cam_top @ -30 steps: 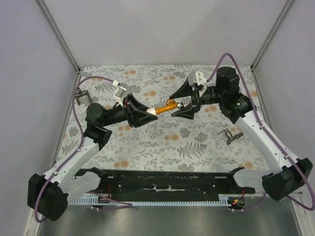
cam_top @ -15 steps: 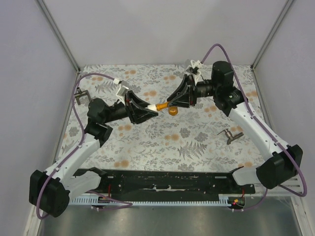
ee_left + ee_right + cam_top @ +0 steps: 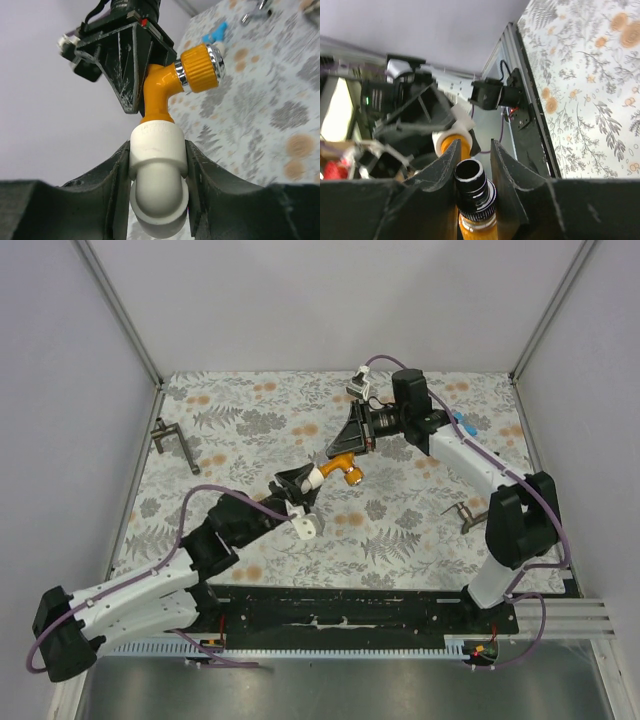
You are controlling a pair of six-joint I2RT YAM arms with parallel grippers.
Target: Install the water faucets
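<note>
left gripper [image 3: 156, 147]: narrow, both fingers clamped on the white elbow fitting [image 3: 157, 190], on its straight upper collar
right gripper [image 3: 472, 150]: narrow too, you have it closed on the orange faucet [image 3: 159, 90], the fingers at each side of its black ribbed end [image 3: 469, 175]
where the faucet is: in the air between the two grippers, above the middle of the table [image 3: 400, 540]; its lower end sits in the mouth of the white fitting
weight: I judge it light, small hollow plastic
stiffness: rigid; it will not bend, but a hard squeeze could mark or crack it
slipperiness: the orange body and the white fitting look smooth and glossy, so they may turn inside the fingers when you twist
where to hold: the ribbed black end and the ribbed knob [image 3: 200, 62] give better friction; keep off the chrome ring beside the knob
fragile point: the joint with the fitting; keep both parts on one line when you push or screw
writing: faint raised marks on the white collar, too small to read; no brand or label is visible
elsewhere: two dark lever handles [image 3: 175, 440] lie well apart on the table
</note>
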